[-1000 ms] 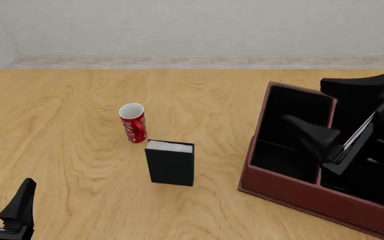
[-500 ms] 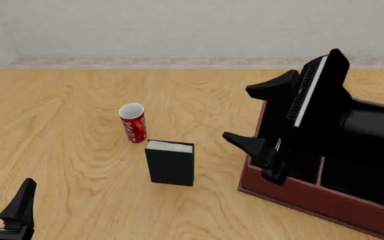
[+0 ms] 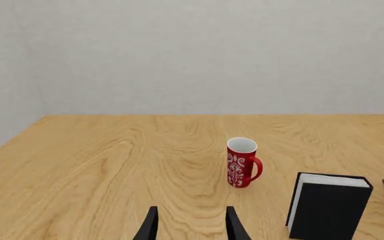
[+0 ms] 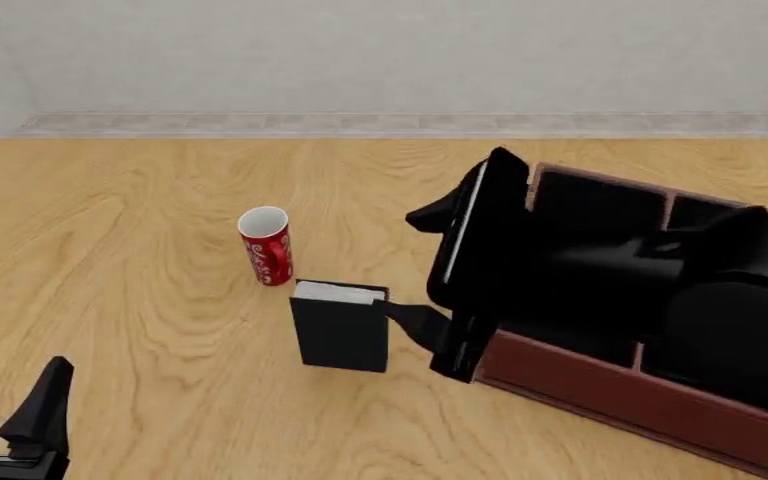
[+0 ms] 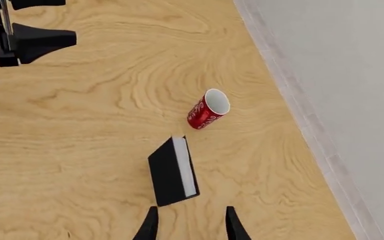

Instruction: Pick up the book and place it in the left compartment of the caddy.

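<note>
Book [image 4: 341, 330]: upright on table [image 4: 144, 250], untouched.
Mug [image 4: 265, 245]: red, just behind book.
Right gripper [image 4: 418, 270]: spread, empty, between book and caddy [image 4: 598, 385].
Left gripper [image 3: 190, 227]: parted, empty.

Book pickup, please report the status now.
Right claw open, beside the book, not gripping. Left claw open, idle. Book upright, outside caddy. Red mug behind the book.

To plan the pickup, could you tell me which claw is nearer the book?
Right. The right claw is open just beside the book; the left claw waits far off at the table's near edge.
</note>
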